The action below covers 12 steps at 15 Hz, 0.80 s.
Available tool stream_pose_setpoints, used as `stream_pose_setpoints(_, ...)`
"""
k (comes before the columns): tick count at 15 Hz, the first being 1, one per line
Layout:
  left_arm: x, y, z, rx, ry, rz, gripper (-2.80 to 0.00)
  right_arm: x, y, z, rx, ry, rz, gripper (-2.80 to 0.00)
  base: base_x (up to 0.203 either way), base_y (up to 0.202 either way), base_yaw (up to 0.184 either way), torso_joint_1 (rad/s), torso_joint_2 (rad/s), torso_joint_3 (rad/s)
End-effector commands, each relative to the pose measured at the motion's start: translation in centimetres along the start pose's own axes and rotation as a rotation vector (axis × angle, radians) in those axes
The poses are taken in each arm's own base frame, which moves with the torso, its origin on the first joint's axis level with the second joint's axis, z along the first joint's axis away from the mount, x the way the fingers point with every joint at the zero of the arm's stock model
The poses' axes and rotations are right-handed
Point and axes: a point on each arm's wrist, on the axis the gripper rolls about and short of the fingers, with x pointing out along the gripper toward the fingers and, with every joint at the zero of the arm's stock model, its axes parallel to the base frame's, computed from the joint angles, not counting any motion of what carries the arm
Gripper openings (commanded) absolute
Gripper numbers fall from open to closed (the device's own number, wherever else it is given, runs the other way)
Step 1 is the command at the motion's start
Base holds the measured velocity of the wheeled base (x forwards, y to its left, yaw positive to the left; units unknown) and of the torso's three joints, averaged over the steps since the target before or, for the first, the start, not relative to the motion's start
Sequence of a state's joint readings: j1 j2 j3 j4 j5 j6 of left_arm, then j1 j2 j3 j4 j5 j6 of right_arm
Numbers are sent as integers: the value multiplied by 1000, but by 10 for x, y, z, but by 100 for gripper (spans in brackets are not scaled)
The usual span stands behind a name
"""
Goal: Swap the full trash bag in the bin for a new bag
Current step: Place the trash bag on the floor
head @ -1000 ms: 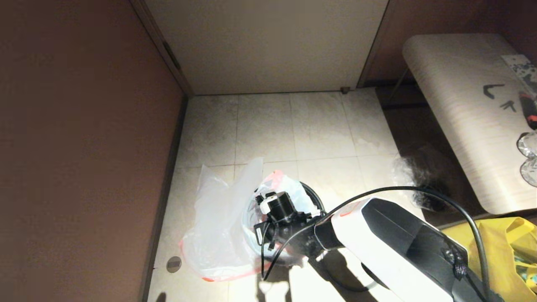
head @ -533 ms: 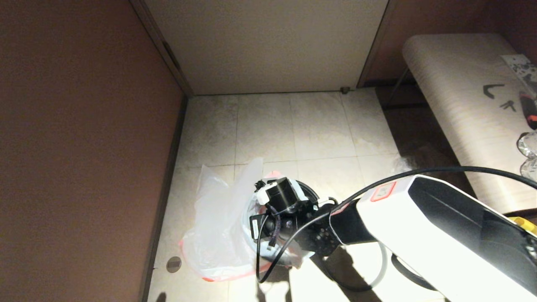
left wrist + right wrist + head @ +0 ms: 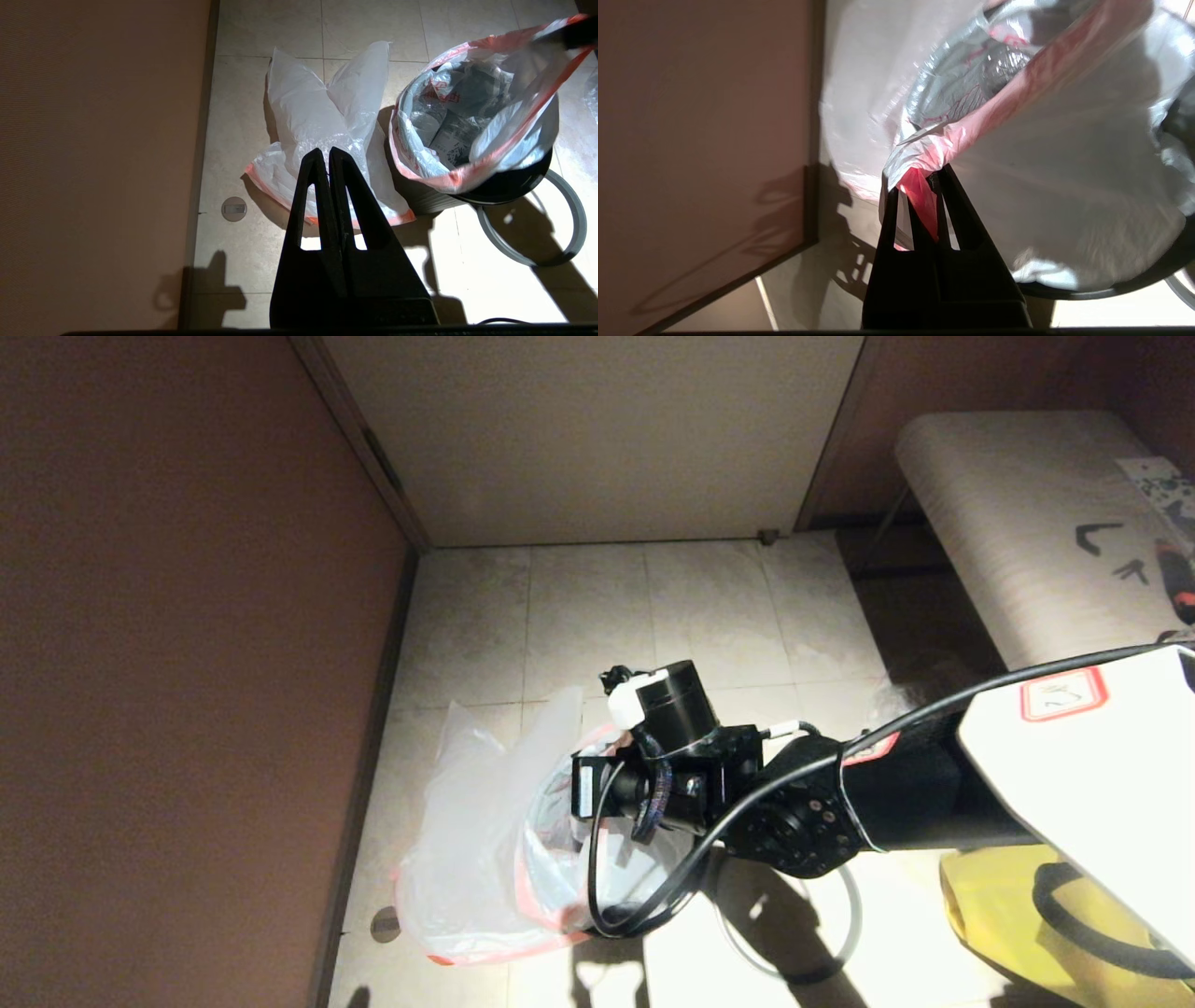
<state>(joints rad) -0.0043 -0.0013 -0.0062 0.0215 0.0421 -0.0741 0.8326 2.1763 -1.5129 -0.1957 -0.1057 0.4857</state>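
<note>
We see the right gripper, jaws clamped on the pink hem of the full trash bag, bag in the bin; the new bag limp on the floor beside it; the left gripper parked, jaws closed, empty

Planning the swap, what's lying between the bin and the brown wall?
The new bag, limp on the floor tiles beside the bin; the left wrist view shows it best.
</note>
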Motion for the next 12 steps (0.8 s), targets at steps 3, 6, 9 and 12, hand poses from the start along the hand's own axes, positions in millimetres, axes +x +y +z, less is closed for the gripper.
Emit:
stream_pose_setpoints(3, 0, 0, 0, -1, 1, 1, -280, -24, 3, 13, 10, -36, 17, -280, 0, 0, 0, 0, 0, 0)
stream_pose_setpoints(6, 0, 0, 0, -1, 1, 1, -280, -41, 7, 24, 13, -68, 36, -280, 0, 0, 0, 0, 0, 0)
stream_pose_setpoints(9, 0, 0, 0, -1, 1, 1, -280, -73, 18, 44, 18, -138, 81, -280, 0, 0, 0, 0, 0, 0)
stream_pose_setpoints(12, 0, 0, 0, -1, 1, 1, -280, -108, 29, 64, 24, -214, 134, -280, 0, 0, 0, 0, 0, 0)
